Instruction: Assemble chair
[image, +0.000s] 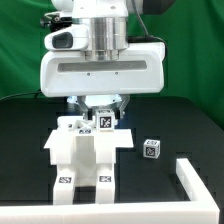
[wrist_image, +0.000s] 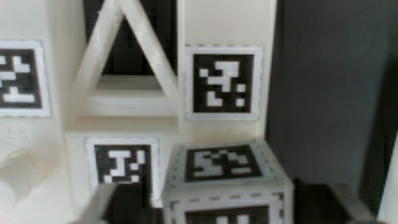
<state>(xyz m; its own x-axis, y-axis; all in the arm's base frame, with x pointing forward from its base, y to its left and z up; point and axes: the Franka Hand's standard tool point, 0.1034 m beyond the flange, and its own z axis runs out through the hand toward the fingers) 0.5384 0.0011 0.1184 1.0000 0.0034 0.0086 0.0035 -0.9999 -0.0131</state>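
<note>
The chair (image: 88, 152) is a white blocky assembly with tag markers, standing mid-table below the arm. A small white tagged block (image: 105, 121) sits at its far upper end, and my gripper (image: 103, 108) is lowered straight over it. In the wrist view the same block (wrist_image: 222, 172) is between the jaws of my gripper (wrist_image: 222, 208). The dark fingers (wrist_image: 125, 205) are still closing on its two sides. Beyond it are a chair slab (wrist_image: 222, 85) with large tags and a triangular cut-out. Another small tagged cube (image: 150, 150) lies loose at the exterior view's right.
A white L-shaped rail (image: 195, 178) lies on the black table at the exterior view's lower right. A green curtain hangs behind. The arm's big white hand (image: 100, 65) hides part of the curtain.
</note>
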